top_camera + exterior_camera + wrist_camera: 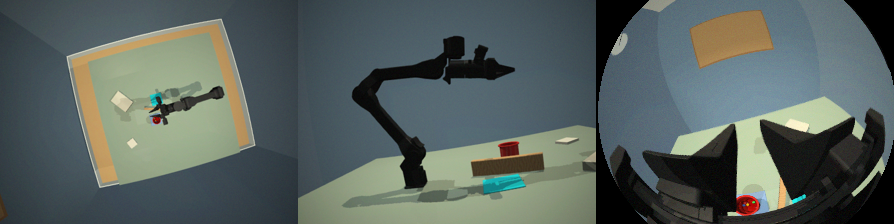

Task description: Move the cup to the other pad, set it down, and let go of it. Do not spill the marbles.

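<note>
A red cup (157, 121) (509, 150) (739, 206) stands upright on the blue pad (152, 123) (762, 198). Small coloured marbles show inside it in the wrist view. The other pad, cyan (155, 96) (504, 188) (798, 199), is bare, with arm shadow over it. My gripper (150, 114) (514, 69) (747, 126) is high above the table, pointing roughly level. Its fingers are partly open with a narrow gap and nothing between them. From above, one finger overlaps the blue pad beside the cup. The cup's lower part is hidden in the exterior view.
A low wooden barrier (149, 109) (508, 164) (782, 192) stands between the pads. A large pale block (121, 101) (591, 162) (797, 125) and a small pale block (132, 143) (567, 141) lie beyond the pads from the arm's base.
</note>
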`<state>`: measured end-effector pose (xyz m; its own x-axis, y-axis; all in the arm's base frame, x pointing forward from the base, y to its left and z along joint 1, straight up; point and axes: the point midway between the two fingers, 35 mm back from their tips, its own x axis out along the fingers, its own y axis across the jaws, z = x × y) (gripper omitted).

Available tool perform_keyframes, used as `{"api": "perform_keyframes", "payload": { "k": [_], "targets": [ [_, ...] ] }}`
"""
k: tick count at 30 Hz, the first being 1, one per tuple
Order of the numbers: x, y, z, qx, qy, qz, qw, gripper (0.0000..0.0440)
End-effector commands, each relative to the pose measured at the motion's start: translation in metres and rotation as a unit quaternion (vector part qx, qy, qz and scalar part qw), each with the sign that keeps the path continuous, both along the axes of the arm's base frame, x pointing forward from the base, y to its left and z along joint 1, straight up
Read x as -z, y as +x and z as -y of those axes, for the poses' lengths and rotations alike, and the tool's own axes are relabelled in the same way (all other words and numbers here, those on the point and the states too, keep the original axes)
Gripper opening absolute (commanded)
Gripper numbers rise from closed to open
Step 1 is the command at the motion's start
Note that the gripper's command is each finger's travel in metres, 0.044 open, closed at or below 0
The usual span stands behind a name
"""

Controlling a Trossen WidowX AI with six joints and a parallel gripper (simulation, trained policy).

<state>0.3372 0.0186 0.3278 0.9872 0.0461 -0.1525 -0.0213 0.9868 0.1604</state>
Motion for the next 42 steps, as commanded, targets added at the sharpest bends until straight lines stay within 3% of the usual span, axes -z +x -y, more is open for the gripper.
{"api": "perform_keyframes", "payload": {
  "k": [1,22,42],
  "targets": [
    [0.005,0.005,-0.006,-0.007,0.015,-0.024,1.0,0.0112],
    [0.015,0.022,-0.033,-0.007,0.116,-0.157,0.981,0.0108],
    [0.034,0.028,-0.058,0.036,0.207,-0.296,0.932,0.0116]
  ]
}}
